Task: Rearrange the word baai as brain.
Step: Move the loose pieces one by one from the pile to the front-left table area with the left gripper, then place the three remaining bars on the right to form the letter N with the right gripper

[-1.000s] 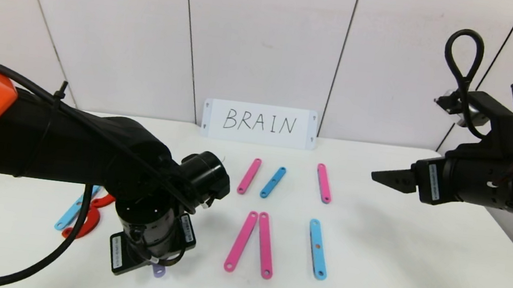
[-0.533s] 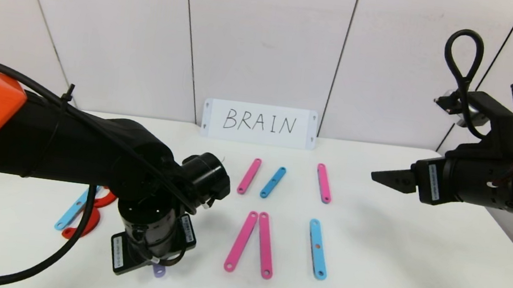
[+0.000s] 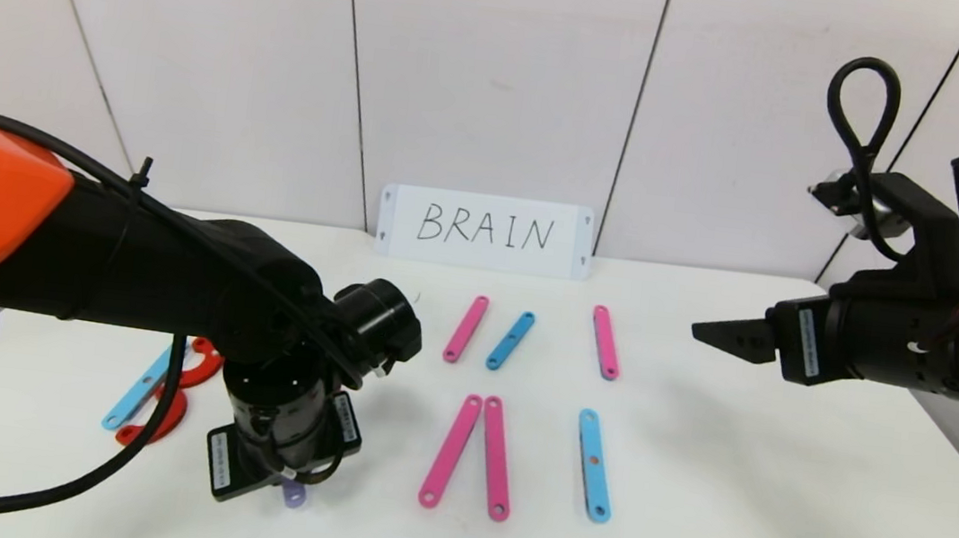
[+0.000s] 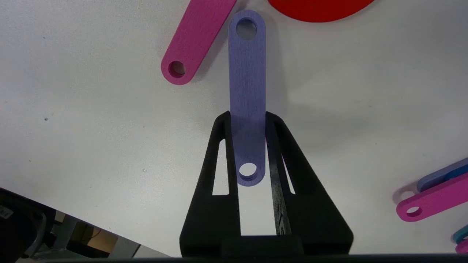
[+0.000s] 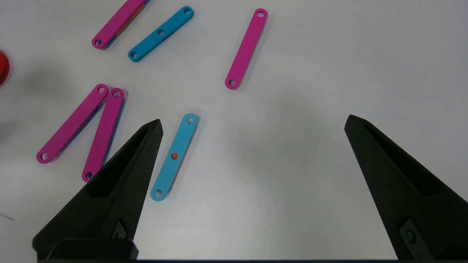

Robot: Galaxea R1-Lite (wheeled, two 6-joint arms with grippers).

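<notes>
Four pink strips (image 3: pixel 466 328) lie visible on the white table (image 3: pixel 733 496) in the head view, alongside three blue strips (image 3: pixel 594 465), two red half-ring pieces (image 3: pixel 198 363) and a single purple strip (image 4: pixel 247 91). One white card (image 3: pixel 485 231) lettered BRAIN stands at the back. Two robot arms reach over the scene.

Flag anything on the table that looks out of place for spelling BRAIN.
The last letter is unbuilt: a pink strip, a blue strip and another pink strip lie apart behind the front row, touching nowhere. The left pincer is shut on a purple strip. Nothing looks damaged.
</notes>
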